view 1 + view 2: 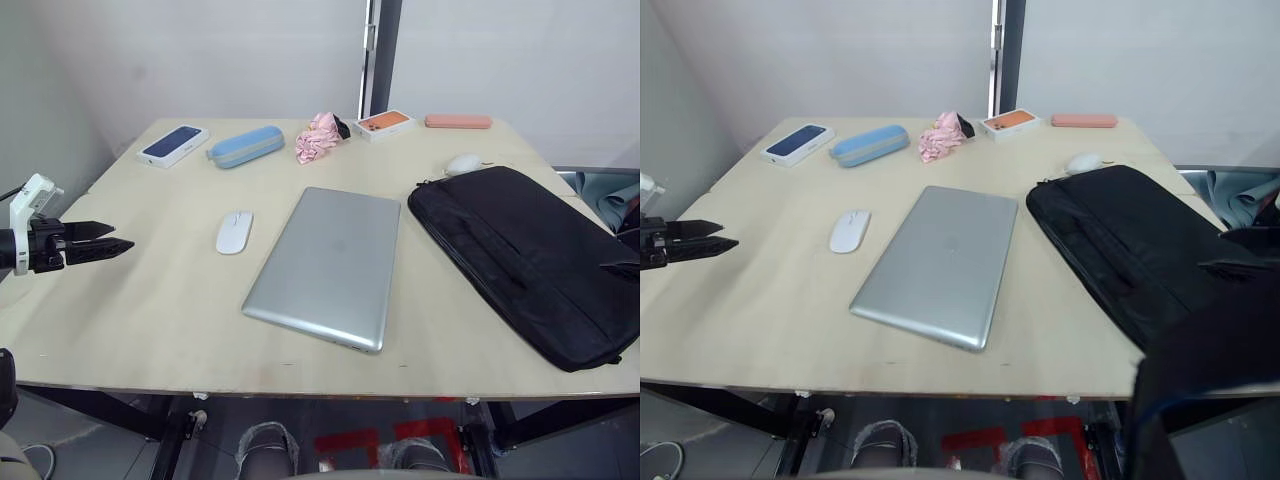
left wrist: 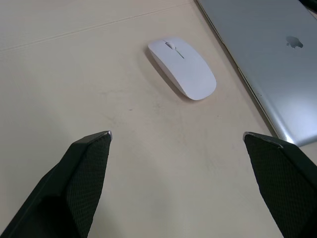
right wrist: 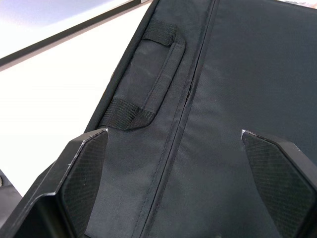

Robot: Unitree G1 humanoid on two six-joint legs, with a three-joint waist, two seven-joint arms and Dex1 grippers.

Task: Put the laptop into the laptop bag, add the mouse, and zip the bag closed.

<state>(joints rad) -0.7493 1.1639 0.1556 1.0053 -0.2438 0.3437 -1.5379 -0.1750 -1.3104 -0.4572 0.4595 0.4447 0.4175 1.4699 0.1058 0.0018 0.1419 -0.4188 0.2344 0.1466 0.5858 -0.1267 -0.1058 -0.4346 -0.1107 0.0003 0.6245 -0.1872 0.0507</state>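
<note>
The silver-grey laptop (image 1: 325, 265) lies shut in the middle of the table. The flat white mouse (image 1: 234, 232) rests just left of it. At the right lies the black laptop bag (image 1: 520, 260), flat and zipped, with its handle (image 3: 153, 89) facing the laptop. My left gripper (image 1: 120, 240) hovers open over the table's left edge and points toward the mouse (image 2: 183, 74), well short of it. Over the bag's right part my right gripper (image 3: 173, 134) hangs open, with the fabric below its spread fingers and nothing held.
Along the far edge sit a blue phone box (image 1: 173, 145), a light blue case (image 1: 245, 146), a pink crumpled cloth (image 1: 318, 137), an orange phone box (image 1: 384, 123) and a pink case (image 1: 458, 121). A puffy white lump (image 1: 463, 164) lies behind the bag.
</note>
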